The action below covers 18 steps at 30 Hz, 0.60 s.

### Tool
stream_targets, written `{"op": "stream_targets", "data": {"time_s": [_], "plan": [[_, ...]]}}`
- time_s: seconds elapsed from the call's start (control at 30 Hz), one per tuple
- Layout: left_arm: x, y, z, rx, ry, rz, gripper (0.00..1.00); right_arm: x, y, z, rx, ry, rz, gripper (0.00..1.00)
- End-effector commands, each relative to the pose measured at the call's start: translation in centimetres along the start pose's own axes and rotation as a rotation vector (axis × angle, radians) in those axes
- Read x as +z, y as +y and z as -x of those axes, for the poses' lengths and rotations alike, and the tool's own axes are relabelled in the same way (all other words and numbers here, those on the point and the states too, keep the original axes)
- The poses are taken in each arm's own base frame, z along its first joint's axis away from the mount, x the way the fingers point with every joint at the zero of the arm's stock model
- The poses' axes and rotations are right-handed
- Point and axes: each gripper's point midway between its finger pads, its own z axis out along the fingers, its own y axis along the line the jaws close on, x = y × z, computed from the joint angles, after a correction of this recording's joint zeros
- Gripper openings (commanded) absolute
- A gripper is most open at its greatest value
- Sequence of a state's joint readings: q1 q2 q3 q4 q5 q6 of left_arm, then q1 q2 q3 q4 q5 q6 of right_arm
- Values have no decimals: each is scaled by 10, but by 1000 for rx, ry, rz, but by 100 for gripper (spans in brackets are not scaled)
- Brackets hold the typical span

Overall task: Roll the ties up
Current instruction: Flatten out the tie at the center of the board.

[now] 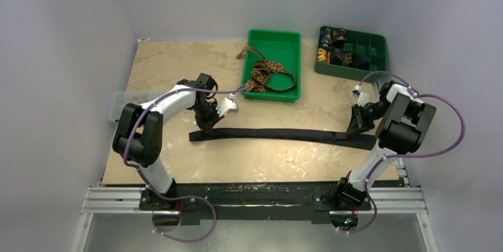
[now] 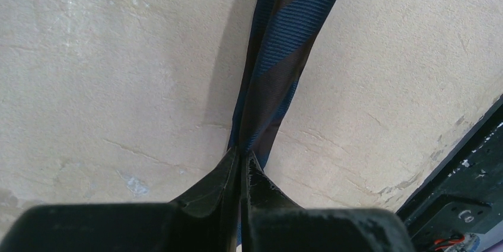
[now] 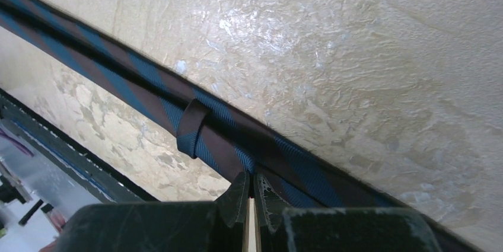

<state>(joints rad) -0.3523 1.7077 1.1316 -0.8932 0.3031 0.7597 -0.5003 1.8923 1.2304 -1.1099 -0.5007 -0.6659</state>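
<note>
A dark brown tie (image 1: 285, 134) with blue diagonal stripes lies stretched flat across the table from left to right. My left gripper (image 1: 207, 123) is shut on its left end; in the left wrist view the jaws (image 2: 244, 157) pinch the tie (image 2: 279, 68), which runs away from them. My right gripper (image 1: 357, 126) is shut on the right end; in the right wrist view the jaws (image 3: 250, 178) grip the edge of the tie (image 3: 148, 92) beside its keeper loop (image 3: 191, 127). A brown patterned tie (image 1: 264, 74) lies loose in the green tray (image 1: 279, 41).
A green compartment box (image 1: 371, 50) at the back right holds several rolled ties. A clear plastic box (image 1: 121, 105) sits at the table's left edge. The black rail (image 1: 249, 195) runs along the front edge.
</note>
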Motion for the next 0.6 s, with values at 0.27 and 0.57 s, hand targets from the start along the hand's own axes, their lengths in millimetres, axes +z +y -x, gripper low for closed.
{"op": "stream_targets", "data": {"time_s": [0.27, 0.57], "plan": [[6, 7, 12, -8, -9, 30, 14, -10, -29, 12, 7, -38, -159, 0], [-11, 2, 26, 43, -112, 62, 55, -9, -14, -8, -40, 26, -94, 0]]}}
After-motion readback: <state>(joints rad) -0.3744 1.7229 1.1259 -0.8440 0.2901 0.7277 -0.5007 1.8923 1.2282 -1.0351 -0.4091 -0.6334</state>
